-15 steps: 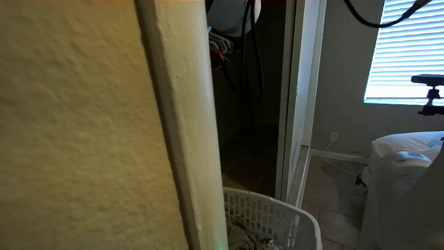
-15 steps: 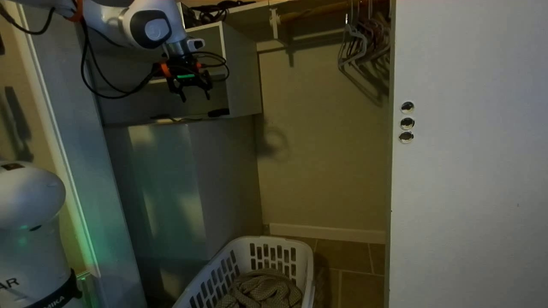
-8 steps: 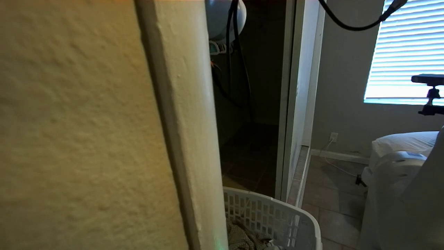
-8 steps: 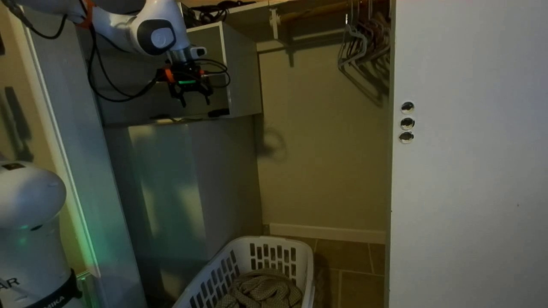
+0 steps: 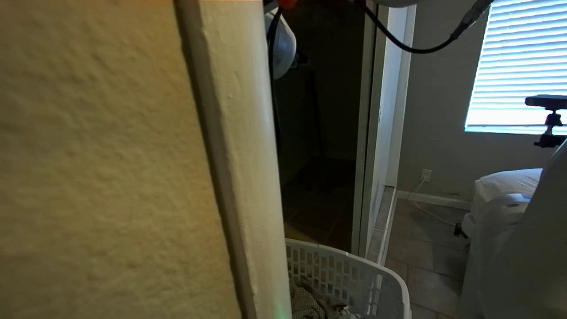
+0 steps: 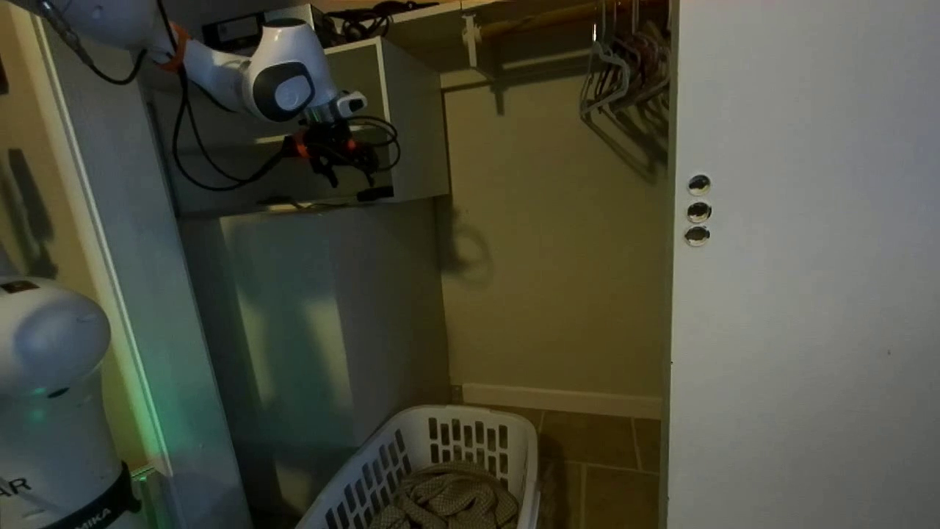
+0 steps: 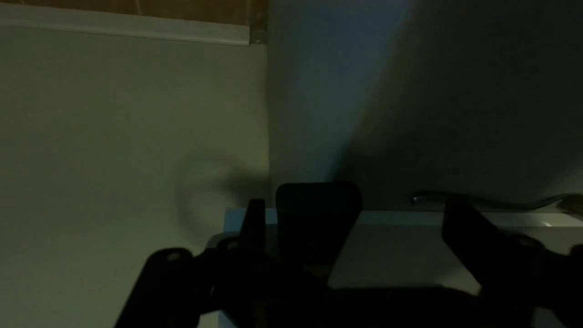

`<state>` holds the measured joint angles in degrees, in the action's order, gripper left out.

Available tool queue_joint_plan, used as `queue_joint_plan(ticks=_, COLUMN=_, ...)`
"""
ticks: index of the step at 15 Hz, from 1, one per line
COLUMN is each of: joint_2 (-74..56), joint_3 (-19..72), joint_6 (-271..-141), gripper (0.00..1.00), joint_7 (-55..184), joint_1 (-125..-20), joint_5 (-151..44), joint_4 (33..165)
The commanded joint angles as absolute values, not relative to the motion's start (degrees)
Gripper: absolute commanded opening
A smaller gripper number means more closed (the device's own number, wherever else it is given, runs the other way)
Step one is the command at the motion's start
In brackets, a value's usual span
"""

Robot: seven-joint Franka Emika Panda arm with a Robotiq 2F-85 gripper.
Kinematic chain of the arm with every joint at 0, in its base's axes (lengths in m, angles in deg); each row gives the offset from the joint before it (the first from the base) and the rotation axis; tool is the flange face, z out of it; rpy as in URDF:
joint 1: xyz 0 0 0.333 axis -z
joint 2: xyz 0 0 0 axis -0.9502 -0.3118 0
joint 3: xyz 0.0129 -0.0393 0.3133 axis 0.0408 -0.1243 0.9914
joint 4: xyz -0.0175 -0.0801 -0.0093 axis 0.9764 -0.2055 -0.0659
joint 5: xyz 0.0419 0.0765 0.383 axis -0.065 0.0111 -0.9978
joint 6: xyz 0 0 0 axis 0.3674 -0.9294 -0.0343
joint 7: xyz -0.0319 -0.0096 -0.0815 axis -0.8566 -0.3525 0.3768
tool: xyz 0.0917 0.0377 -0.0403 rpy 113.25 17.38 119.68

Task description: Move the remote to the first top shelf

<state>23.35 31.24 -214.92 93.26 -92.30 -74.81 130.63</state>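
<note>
A dark remote-like object (image 6: 375,193) lies on the bottom board of the white shelf unit (image 6: 418,125), at its front right corner. In the wrist view the black object (image 7: 319,214) pokes over the board's front edge. My gripper (image 6: 353,184) is just above and left of it in that exterior view, fingers pointing down. In the wrist view my gripper (image 7: 355,212) is open, with the black object between the fingers, nearer the left one. Contact cannot be told in the dark. The upper compartment (image 6: 360,73) is behind the gripper. In an exterior view the gripper is hidden behind the wall edge.
A thin cable or cord (image 7: 483,200) lies on the board's edge. Black cables (image 6: 374,22) sit on top of the unit. A white laundry basket (image 6: 485,415) with cloth stands below. Hangers (image 6: 617,81) hang to the right. A white door (image 6: 800,294) stands at the right.
The arm and gripper have moved down and to the right, closer to the dark object. The wrist has turned, and the green light on the gripper no longer shows. The fingers stay open.
</note>
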Motion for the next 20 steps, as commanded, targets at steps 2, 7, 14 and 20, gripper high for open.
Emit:
queue_joint_plan(ticks=2, joint_2=17.7, joint_3=33.7, joint_6=-221.1, gripper=1.00, joint_7=90.2, joint_1=-91.0, joint_5=-76.5, joint_4=127.1)
queue_joint_plan(ticks=7, joint_2=14.8, joint_3=35.0, joint_6=-223.8, gripper=0.73, joint_7=88.8, joint_1=-90.0, joint_5=-76.0, joint_4=125.2)
queue_joint_plan(ticks=14, joint_2=13.2, joint_3=36.1, joint_6=-223.7, gripper=0.86, joint_7=88.6, joint_1=-88.9, joint_5=-76.4, joint_4=123.9)
queue_joint_plan(ticks=20, joint_2=12.4, joint_3=36.8, joint_6=-223.7, gripper=0.74, joint_7=88.5, joint_1=-88.3, joint_5=-76.2, joint_4=123.4)
